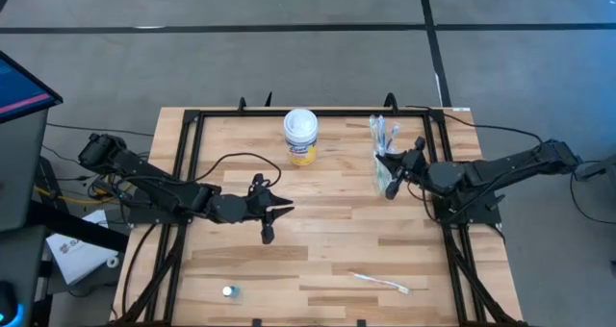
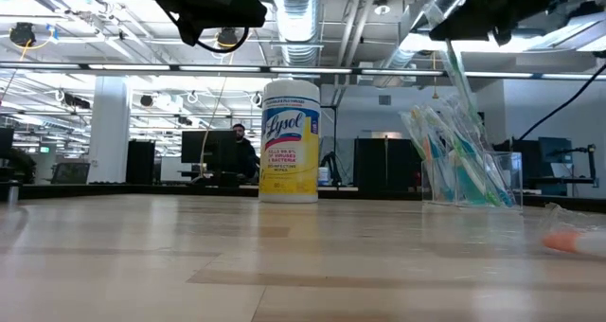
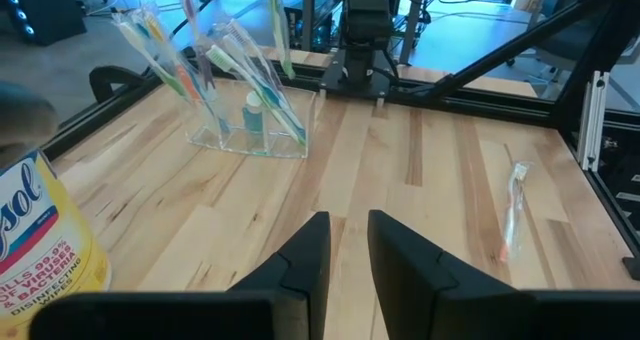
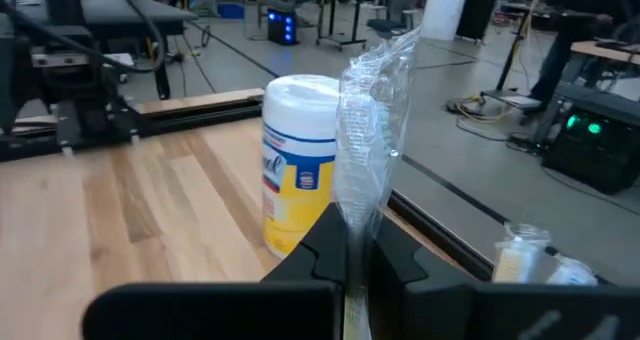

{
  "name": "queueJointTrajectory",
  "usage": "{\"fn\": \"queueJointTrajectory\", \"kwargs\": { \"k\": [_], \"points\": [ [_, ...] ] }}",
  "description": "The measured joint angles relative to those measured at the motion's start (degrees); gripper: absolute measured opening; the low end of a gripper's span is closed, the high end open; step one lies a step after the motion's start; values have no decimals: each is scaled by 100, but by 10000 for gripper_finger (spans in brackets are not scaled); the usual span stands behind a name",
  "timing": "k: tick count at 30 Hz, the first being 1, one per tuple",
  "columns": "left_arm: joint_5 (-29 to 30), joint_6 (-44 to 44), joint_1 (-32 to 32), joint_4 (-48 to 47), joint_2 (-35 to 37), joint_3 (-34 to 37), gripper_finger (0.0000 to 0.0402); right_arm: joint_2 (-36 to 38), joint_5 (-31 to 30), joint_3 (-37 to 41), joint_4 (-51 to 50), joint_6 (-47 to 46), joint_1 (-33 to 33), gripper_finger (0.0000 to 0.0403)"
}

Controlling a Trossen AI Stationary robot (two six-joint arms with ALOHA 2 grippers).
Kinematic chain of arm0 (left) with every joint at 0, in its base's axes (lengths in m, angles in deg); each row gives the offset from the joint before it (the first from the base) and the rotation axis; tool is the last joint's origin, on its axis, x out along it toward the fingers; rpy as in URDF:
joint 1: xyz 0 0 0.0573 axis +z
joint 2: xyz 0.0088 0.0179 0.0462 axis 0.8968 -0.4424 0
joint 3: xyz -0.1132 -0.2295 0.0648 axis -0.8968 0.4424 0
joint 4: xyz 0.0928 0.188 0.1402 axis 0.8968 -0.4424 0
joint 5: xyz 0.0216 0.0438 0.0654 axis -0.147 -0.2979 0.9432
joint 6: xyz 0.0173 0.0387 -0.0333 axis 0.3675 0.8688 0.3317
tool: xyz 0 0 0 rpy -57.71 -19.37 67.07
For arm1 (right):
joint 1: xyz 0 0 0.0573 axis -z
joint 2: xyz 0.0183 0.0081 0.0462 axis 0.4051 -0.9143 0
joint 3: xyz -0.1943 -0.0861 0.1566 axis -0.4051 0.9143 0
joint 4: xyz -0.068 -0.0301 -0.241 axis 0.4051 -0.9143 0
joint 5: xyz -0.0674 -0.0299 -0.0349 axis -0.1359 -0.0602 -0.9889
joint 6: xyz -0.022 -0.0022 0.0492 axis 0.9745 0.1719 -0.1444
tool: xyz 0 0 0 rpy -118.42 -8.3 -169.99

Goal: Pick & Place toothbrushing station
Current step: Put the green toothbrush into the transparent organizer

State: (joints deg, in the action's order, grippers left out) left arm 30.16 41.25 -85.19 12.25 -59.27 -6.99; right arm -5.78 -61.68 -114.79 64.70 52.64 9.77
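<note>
A clear holder point(image 1: 385, 159) with several wrapped toothbrushes stands at the table's far right; the left wrist view shows this holder point(image 3: 250, 130) too. Just beside it my right gripper point(image 1: 393, 181) is shut on a toothbrush in a clear wrapper point(image 4: 370, 120), which hangs over the holder point(image 2: 459, 76). Another wrapped toothbrush point(image 1: 380, 282) lies flat near the front edge. My left gripper point(image 1: 274, 212) hovers over the table's middle, and in its wrist view that gripper point(image 3: 348, 250) is open with nothing between the fingers. My right gripper pinches the wrapped toothbrush point(image 4: 358, 215) between its two fingers, which lie across it. The brush point(image 2: 464, 95) is lifted clear of the table and slants down below the gripper toward the holder. I cannot tell whether its lower end touches the other brushes.
A white-lidded yellow canister point(image 1: 300, 137) stands upright at the far middle of the table. A small round object point(image 1: 228, 291) sits near the front left. A black frame point(image 1: 183, 163) runs along the table's sides and back.
</note>
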Motion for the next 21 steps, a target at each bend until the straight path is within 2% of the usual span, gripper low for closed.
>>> {"fn": "queueJointTrajectory", "kwargs": {
  "k": [3, 10, 15, 21],
  "points": [
    [0, 4, 0, 0, 0, 0, 67, 231, 4, 170, 89, -1, -63, 4],
    [20, 0, 0, -2, 0, 0, 67, 1072, 157, 1161, 946, 25, -92, 4],
    [19, -2, 0, -2, 0, 0, 67, 1509, 160, 1485, 926, -10, -89, 4],
    [17, 2, 2, -2, 0, 0, 67, 1685, 155, 1838, 950, -202, -84, 4]
  ]
}}
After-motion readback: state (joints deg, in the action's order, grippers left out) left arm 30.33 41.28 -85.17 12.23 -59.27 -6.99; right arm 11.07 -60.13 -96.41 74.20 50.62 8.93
